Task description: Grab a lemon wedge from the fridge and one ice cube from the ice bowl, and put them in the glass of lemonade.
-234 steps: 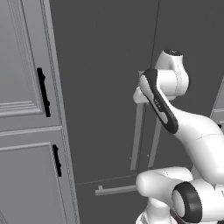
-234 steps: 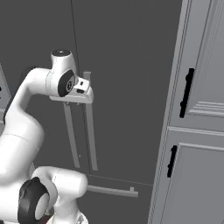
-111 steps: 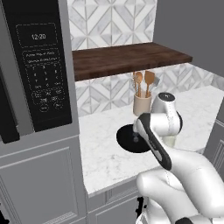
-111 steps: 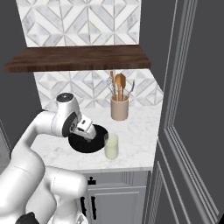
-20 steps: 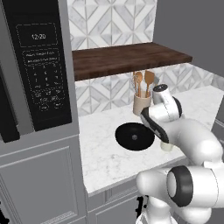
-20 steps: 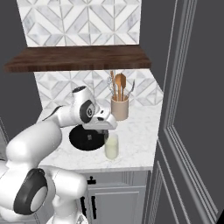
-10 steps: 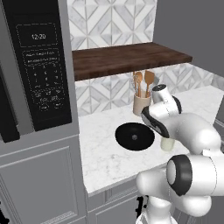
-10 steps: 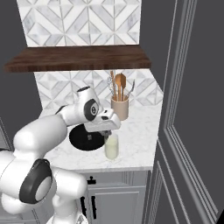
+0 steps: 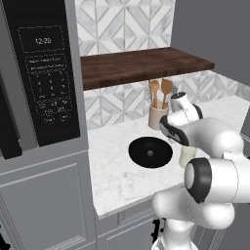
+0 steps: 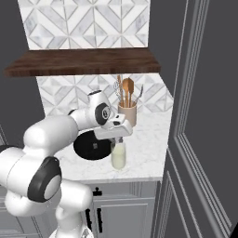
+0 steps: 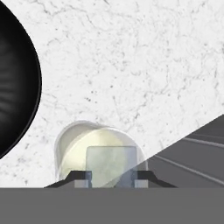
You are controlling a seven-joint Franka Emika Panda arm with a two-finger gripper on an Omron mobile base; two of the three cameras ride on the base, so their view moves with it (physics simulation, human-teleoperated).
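The glass of lemonade (image 10: pixel 118 157) (image 9: pixel 187 157) stands on the white marble counter, just right of the black ice bowl (image 10: pixel 92 147) (image 9: pixel 150 152). My gripper (image 10: pixel 119 138) hangs straight above the glass. In the hand view a pale, translucent ice cube (image 11: pixel 111 162) sits between my two fingertips (image 11: pixel 82 176), right over the glass (image 11: pixel 72 142). The jaws stand narrow, closed on the cube. The dark rim of the ice bowl (image 11: pixel 17 87) curves along the left of that view. The lemon wedge and the fridge are out of view.
A beige crock with wooden utensils (image 10: pixel 127 111) (image 9: pixel 157 114) stands behind the glass under a dark wooden shelf (image 10: pixel 83 61). A tall dark grey panelled wall (image 10: pixel 204 121) closes the right side. A black microwave (image 9: pixel 46 73) sits at the left. The counter's front edge (image 10: pixel 116 179) is near.
My hand has stayed over the glass, shifting only slightly. The arm's elbow has moved up in the base views. Bowl and glass stand where they were.
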